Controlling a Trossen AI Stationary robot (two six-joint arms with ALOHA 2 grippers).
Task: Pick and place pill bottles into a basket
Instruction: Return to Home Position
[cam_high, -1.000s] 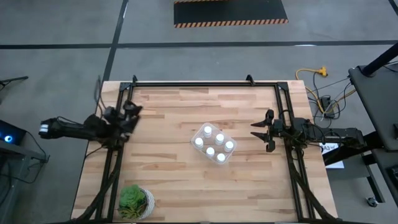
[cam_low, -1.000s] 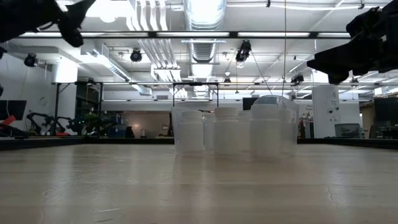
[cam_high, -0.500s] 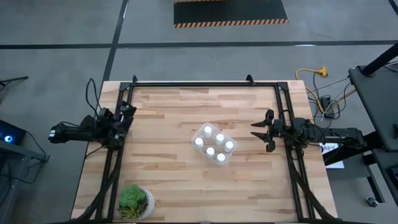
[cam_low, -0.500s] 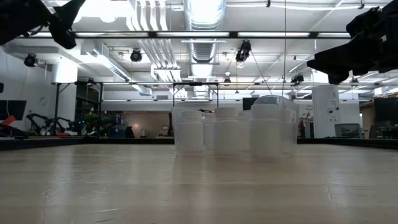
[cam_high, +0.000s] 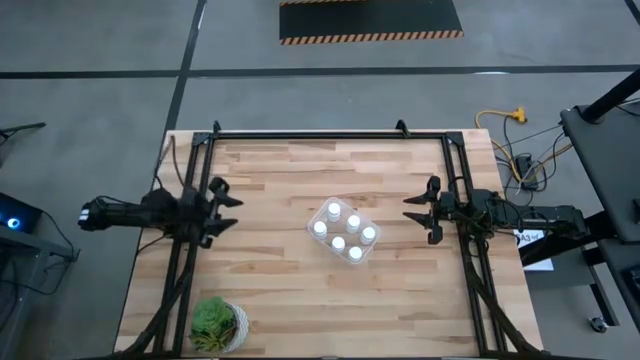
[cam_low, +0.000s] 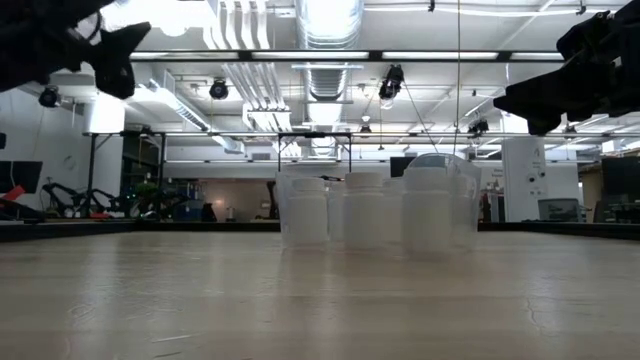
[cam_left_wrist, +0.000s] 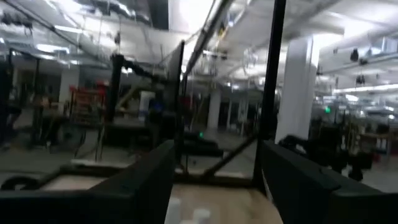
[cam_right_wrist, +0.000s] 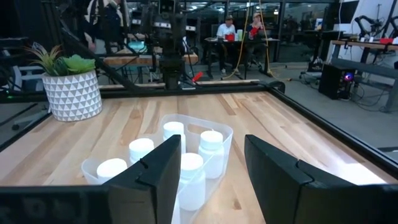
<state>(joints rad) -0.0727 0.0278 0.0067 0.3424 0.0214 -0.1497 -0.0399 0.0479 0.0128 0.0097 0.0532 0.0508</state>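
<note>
Pill bottles (cam_high: 338, 242): six, upright w/ white caps up, packed in clear basket (cam_right_wrist: 225, 133) at table (cam_high: 290, 290) ctr. Left gripper (cam_high: 228, 206): fingers spread wide, empty, by table's left edge. Right gripper (cam_high: 406, 208): also spread wide, nothing held, near basket's right side, not touching.

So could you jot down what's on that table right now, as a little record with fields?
Table: pale wood top inside a dark frame
Basket: clear tub, near the table's middle
Pill bottles: six white caps, all upright inside the basket
Bottles outside the basket: none seen
Plant: green, potted, at a corner on the left arm's side
Left gripper: open, empty, raised over the left edge
Right gripper: open, empty, raised over the right side, facing the basket
</note>
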